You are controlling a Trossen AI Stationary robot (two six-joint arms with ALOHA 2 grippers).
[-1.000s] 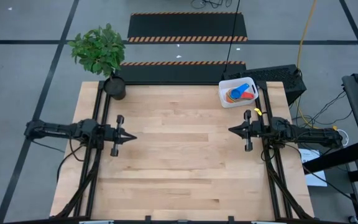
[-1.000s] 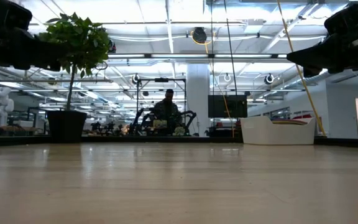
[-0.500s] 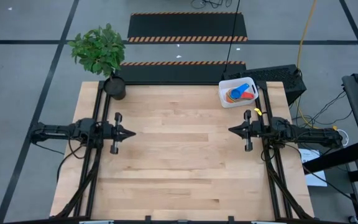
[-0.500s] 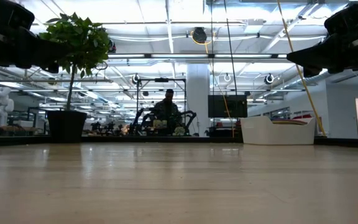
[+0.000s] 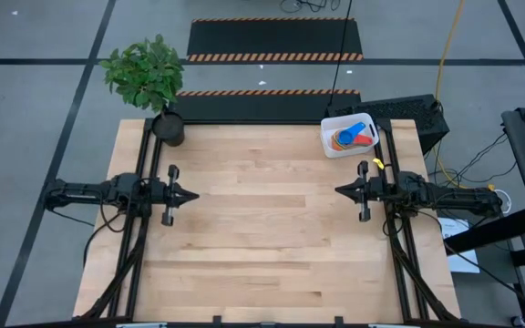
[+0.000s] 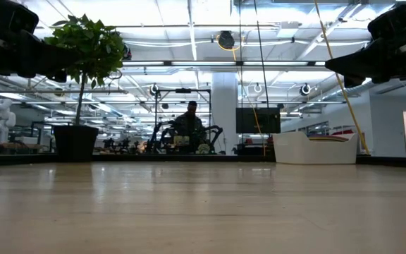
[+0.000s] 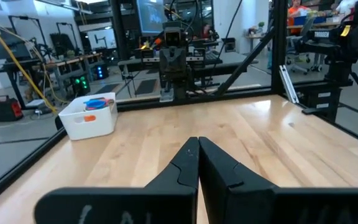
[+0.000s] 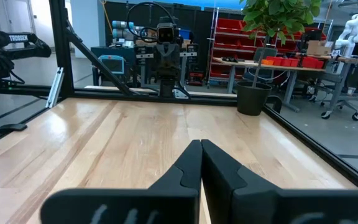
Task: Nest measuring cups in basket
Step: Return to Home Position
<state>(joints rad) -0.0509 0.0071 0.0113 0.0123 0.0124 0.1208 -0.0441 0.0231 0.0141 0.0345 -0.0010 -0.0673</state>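
Observation:
The white basket [image 5: 328, 141] stands at the table's far right corner, also in the left wrist view [image 7: 92, 121] and the low view [image 6: 316, 148]. Measuring cups [image 5: 352, 135] lie nested inside it, a blue one on top and an orange one under it [image 7: 95, 104]. My left gripper [image 5: 194, 195] hovers shut above the table's left side, pointing level toward the middle [image 7: 197, 142]. My right gripper [image 5: 338, 190] hovers shut above the right side, facing it [image 8: 201, 144]. Neither has anything between its fingers.
A potted plant [image 5: 169, 128] stands at the table's far left corner. Black frame rails run along the table's left and right sides [image 5: 144, 155]. Bare wood [image 5: 262, 228] lies between the two grippers. A person shows far off in the room [image 6: 190, 120].
My left gripper has shifted a little toward the table's far side and has turned slightly, straightening out; it stays shut. The cups and the basket have kept still.

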